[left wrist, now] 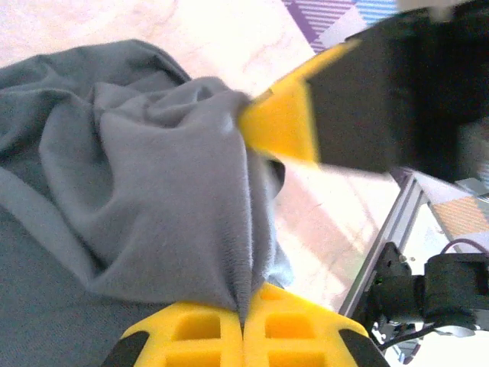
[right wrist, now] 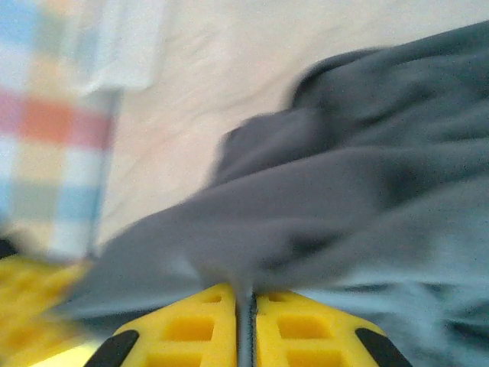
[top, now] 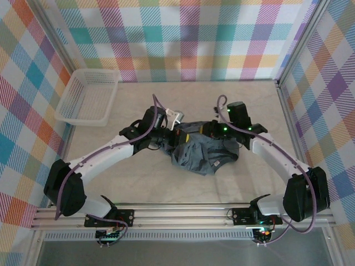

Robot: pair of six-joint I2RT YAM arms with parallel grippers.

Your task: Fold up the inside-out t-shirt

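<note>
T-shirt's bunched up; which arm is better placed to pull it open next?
Left, probably: the left gripper is shut tight on a fold of the t-shirt. The right gripper is blurred, its grip unclear.

White mesh basket [top: 89,95] on table [top: 183,94]
It sits at the table's far left corner, close against the plaid walls [top: 183,33].

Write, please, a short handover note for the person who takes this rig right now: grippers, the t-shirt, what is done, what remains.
Left gripper: shut on a pinch of the t-shirt.
Right gripper: slightly open at another fold of it, close to the left one.
T-shirt: a crumpled heap mid-table, between the two arms. The white basket stands at the far left, apart from it.
Done: the left grip is on the cloth; no fold is made yet.
Left: probably spread it flat, then fold.
</note>
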